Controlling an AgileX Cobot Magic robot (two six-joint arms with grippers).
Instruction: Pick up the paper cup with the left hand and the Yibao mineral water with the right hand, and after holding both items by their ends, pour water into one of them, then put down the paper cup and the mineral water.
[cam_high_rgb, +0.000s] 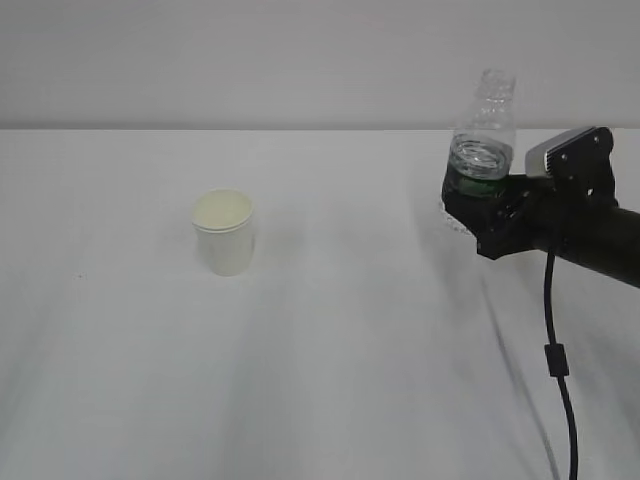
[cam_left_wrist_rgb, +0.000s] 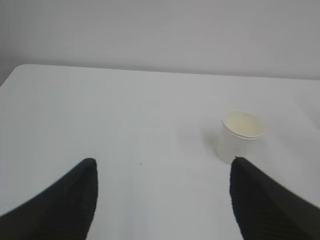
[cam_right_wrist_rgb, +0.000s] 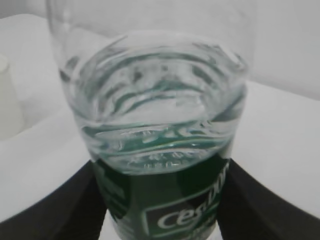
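Note:
The paper cup (cam_high_rgb: 225, 235) stands upright on the white table, left of centre; it is white with a cream inside. In the left wrist view the cup (cam_left_wrist_rgb: 241, 137) is ahead and to the right, just past my right finger's tip. My left gripper (cam_left_wrist_rgb: 162, 162) is open and empty above bare table; it is out of the exterior view. The Yibao mineral water (cam_high_rgb: 483, 130) stands upright at the right, uncapped. My right gripper (cam_high_rgb: 475, 200) is shut on its dark green label. In the right wrist view the bottle (cam_right_wrist_rgb: 160, 125) fills the frame between the fingers (cam_right_wrist_rgb: 60, 205), with water (cam_right_wrist_rgb: 160, 105) above the label.
The white table (cam_high_rgb: 350, 380) spreads across the view under a plain grey wall. The right arm's black cable (cam_high_rgb: 555, 360) hangs down at the front right. The cup's side shows at the left edge of the right wrist view (cam_right_wrist_rgb: 7, 100).

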